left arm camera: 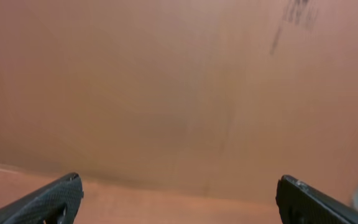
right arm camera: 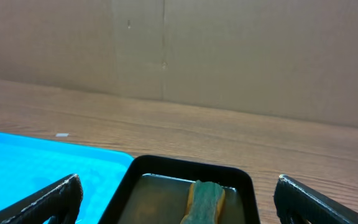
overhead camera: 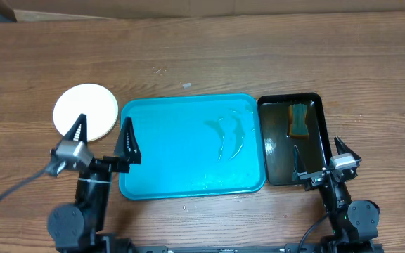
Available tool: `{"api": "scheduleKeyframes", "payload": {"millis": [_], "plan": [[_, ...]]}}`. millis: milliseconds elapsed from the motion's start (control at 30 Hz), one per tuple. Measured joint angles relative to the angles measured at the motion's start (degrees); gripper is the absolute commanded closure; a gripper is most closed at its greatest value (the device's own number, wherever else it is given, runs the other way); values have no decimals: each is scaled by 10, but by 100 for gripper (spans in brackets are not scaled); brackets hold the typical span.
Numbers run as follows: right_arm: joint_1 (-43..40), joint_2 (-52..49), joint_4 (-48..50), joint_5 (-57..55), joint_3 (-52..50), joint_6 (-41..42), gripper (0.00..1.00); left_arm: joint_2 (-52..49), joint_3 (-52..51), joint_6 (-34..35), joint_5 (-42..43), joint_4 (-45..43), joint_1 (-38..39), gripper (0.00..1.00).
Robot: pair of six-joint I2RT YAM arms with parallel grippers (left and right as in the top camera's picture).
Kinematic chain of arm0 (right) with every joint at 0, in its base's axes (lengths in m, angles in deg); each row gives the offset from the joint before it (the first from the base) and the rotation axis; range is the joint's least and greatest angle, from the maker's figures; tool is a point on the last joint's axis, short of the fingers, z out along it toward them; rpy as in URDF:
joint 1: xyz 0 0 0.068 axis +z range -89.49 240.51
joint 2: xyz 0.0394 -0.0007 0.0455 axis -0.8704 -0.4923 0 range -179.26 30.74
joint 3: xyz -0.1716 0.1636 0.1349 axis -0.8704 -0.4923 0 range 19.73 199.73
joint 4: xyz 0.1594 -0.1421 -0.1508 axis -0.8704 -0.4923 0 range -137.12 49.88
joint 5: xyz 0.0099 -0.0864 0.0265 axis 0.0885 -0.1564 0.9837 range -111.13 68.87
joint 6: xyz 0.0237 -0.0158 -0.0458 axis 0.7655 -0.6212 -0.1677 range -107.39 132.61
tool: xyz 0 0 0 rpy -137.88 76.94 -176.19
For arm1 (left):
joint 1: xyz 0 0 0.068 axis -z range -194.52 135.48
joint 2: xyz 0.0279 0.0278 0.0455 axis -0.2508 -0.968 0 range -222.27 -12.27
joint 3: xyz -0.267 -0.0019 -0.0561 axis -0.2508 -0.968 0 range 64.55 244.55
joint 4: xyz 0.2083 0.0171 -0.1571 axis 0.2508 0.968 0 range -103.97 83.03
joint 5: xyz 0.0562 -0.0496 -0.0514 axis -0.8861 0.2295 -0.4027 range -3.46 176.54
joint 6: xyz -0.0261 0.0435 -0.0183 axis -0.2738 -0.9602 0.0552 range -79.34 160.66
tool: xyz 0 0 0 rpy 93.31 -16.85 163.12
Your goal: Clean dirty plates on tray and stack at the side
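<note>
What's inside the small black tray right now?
A yellow-green sponge lies at the far end of the black tray, in shallow brownish liquid. The right gripper hangs over the near right corner, hiding whatever is under it.

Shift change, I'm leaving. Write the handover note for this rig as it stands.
Left gripper: open, empty, at the tray's left edge.
Right gripper: open, empty, at the near end of the black tray.
Plates: white, clean on top, left of the tray; from above the count cannot be told.
Tray: no plates on it, only wet streaks.
Sponge: lying in the black tray.
Done: tray cleared, plates set aside.
Left: probably nothing; confirm all three are in the stack.
</note>
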State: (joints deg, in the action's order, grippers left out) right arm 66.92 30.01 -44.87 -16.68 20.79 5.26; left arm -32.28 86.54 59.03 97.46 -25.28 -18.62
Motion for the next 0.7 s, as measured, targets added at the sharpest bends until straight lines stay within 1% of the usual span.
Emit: {"api": "scheduleKeyframes", "payload": {"millis": [67,133,300,500,600,700], "plan": [[0,0,0,0,0,0,0,43,-67,32,-28,-63,0,0],[0,0,1,0,0,0,0,64,-96,49,-44,-82,0,0],[0,0,0,0,0,0,0,116,-151,71,-75,-86,0,0],[0,0,1,0,0,0,0,157,-195,77,-95,-88,0,0],[0,0,0,0,0,0,0,168,-207,79,-98,-65,0,0],[0,0,0,0,0,0,0,181,-211,81,-100,16,0,0]]}}
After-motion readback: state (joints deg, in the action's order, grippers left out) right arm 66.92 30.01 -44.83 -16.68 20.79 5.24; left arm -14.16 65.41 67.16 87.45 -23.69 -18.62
